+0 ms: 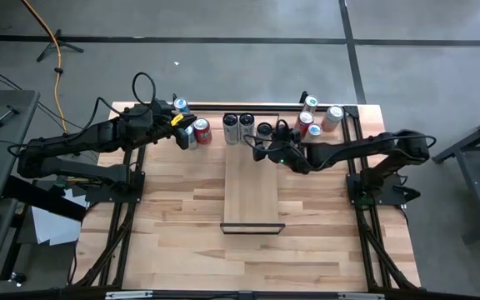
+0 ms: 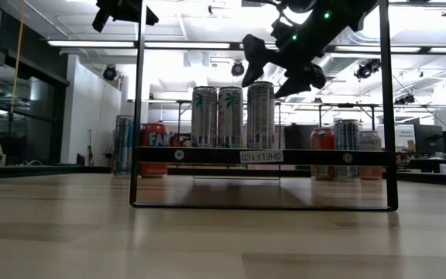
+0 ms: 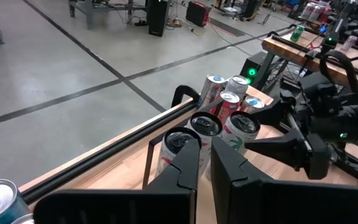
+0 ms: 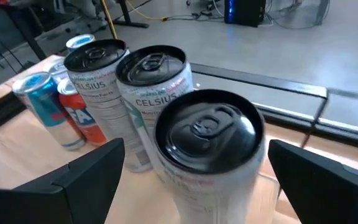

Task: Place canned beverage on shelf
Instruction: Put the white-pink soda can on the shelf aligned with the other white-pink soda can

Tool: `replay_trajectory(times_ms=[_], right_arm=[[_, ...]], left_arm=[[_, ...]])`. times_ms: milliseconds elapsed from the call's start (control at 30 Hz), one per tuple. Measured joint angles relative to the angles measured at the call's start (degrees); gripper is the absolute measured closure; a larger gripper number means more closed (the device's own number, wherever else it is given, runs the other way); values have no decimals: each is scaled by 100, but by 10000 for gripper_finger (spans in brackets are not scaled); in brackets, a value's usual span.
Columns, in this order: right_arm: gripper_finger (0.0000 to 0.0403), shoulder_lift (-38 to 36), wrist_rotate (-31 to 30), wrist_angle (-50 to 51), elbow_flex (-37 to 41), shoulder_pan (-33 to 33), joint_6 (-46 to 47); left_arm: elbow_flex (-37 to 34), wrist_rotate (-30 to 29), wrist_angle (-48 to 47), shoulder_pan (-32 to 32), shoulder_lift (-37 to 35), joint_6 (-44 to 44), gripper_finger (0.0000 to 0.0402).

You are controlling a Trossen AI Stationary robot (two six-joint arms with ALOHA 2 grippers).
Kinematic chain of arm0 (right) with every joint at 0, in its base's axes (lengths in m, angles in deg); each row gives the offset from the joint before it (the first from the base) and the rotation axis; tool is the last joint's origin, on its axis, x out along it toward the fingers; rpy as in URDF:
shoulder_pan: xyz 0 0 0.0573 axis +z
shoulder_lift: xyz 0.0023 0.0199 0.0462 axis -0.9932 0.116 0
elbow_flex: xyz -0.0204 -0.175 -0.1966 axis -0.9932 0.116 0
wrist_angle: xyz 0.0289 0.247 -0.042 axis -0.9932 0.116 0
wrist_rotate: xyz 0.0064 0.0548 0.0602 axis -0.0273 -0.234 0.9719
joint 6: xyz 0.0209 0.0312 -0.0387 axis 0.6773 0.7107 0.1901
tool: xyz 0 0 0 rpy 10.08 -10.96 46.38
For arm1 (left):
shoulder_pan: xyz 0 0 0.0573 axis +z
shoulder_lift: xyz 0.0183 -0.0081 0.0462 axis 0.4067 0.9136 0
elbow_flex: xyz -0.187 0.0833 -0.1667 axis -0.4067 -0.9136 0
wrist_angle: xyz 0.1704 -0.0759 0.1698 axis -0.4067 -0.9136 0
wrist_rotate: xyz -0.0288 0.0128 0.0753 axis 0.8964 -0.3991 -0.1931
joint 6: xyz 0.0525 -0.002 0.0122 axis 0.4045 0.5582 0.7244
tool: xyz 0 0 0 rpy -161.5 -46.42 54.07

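The shelf [image 1: 253, 196], a pale plank in a thin dark frame, stands mid-table. Three tall cans stand upright in a row at its far end [image 2: 204, 116] [image 2: 230, 116]. The rightmost is a dark-topped can [image 4: 207, 134] [image 2: 260, 115]. My right gripper [image 2: 277, 62] [image 1: 262, 143] is open, just above and on the near right of this can. In the right wrist view its fingers [image 4: 92, 168] flank the can with clear gaps. My left gripper [image 3: 207, 168] [image 1: 186, 129] is shut, empty, and held high over the table's far left.
A cluster of red and blue cans [image 1: 192, 129] stands on the table left of the shelf, under my left gripper. Another cluster [image 1: 315, 121] stands at the far right, behind my right arm. The near length of the shelf plank [image 1: 253, 208] is bare.
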Motion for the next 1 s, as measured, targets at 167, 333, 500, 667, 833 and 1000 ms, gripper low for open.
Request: replay_trajectory(times_ms=[167, 333, 500, 667, 833, 1000], right_arm=[[20, 210, -2, -427, 0, -139, -325], [20, 264, -5, -430, 0, -225, -338], [31, 263, 22, -429, 0, -255, -340], [100, 259, 132, -377, 0, -254, -334], [166, -16, 644, 32, 0, -302, -489], [166, -627, 1377, 1055, 2, -456, -1437]], left_arm=[[0, 0, 0, 0, 0, 0, 402], [0, 0, 0, -1, 0, 0, 401], [0, 0, -1, 1, 0, 3, 402], [0, 1, 0, 0, 0, 57, 401], [0, 0, 0, -1, 0, 55, 401], [0, 0, 1, 1, -1, 55, 401]])
